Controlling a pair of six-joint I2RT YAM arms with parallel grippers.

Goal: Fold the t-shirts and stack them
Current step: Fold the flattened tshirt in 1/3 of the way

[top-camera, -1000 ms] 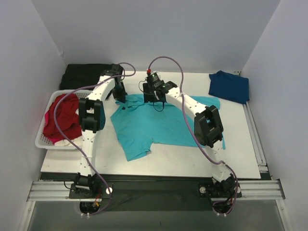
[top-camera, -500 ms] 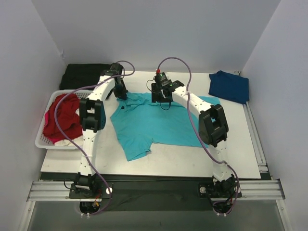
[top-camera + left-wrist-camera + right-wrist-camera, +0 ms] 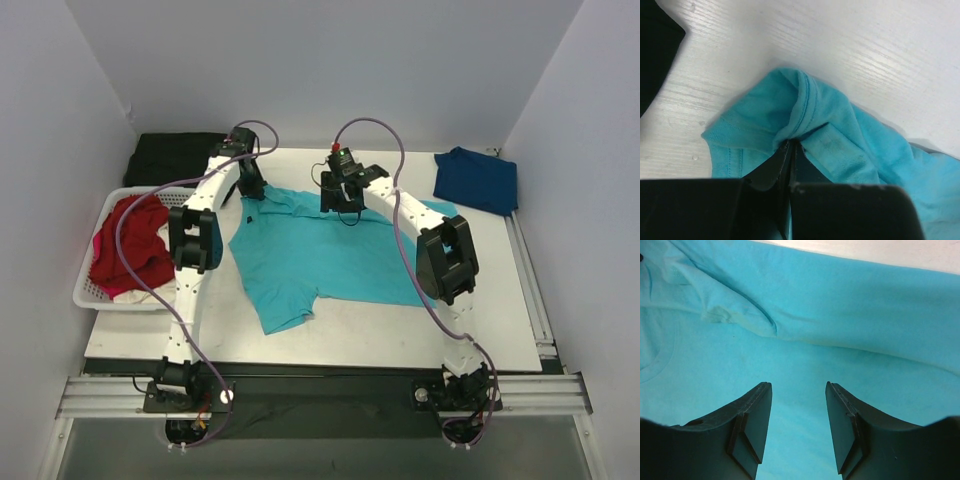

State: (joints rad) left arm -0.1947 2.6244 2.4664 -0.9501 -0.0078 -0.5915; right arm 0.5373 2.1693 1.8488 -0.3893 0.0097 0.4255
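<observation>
As viewed from overhead, laid out on the middle of the white table (image 3: 400,335): turquoise t-shirt (image 3: 320,255), mostly flat, with one sleeve trailing toward the near edge and the far edge rumpled into ridges. Pinched at its far left corner by the left gripper (image 3: 251,192), on a raised fold of hemmed cloth (image 3: 805,105). In the left wrist view, black fingers (image 3: 775,167) pressed tight together, with the fold gathered right at their tips (image 3: 790,145).

Behind that grip, a left arm stretched long from its base at the near edge straight up the table's left side, with the wrist bent down at the far end.

Further right along the same far edge, the right gripper (image 3: 338,208), pointing down over the shirt with jaws parted. Between them (image 3: 797,385) only smooth turquoise cloth (image 3: 840,315) below the gap, with nothing gripped. Not touching the cloth but above it. Right arm slanted from its near right base inward and away, with the elbow raised over the shirt's right half.

Beyond the shirt, at the table's far right corner: navy t-shirt (image 3: 478,178), folded, well apart from both grippers. At the table's left edge, a white slatted basket (image 3: 97,296) with the red t-shirt (image 3: 130,245) heaped inside. Behind the basket, in the far left corner, black cloth (image 3: 175,155), near the pinched corner.
</observation>
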